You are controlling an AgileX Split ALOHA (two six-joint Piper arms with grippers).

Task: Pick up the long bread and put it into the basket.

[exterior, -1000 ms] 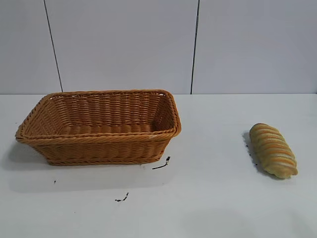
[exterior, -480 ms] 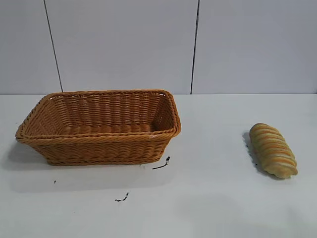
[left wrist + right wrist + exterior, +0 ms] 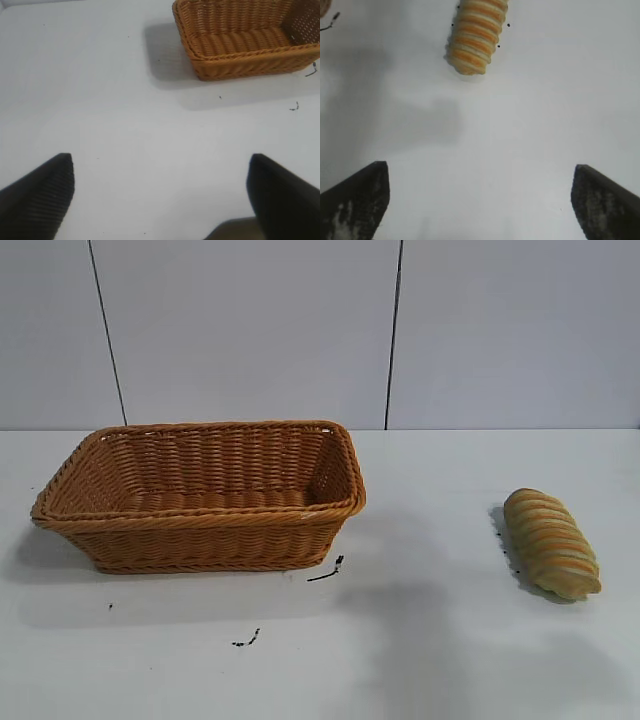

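Note:
The long bread (image 3: 551,543), a tan-yellow ridged loaf with orange stripes, lies on the white table at the right. It also shows in the right wrist view (image 3: 476,34), some way ahead of my right gripper (image 3: 480,200), which is open and empty above bare table. The orange-brown wicker basket (image 3: 200,530) stands empty at the left. It also shows in the left wrist view (image 3: 240,60), far ahead of my left gripper (image 3: 160,195), which is open and empty. Neither gripper shows in the exterior view.
Small dark marks (image 3: 326,572) lie on the table in front of the basket, with another mark (image 3: 246,640) nearer the front edge. A grey panelled wall stands behind the table. An arm's shadow falls on the table between basket and bread.
A shadow has spread over the table's front between basket and bread. The bread and the basket have not moved.

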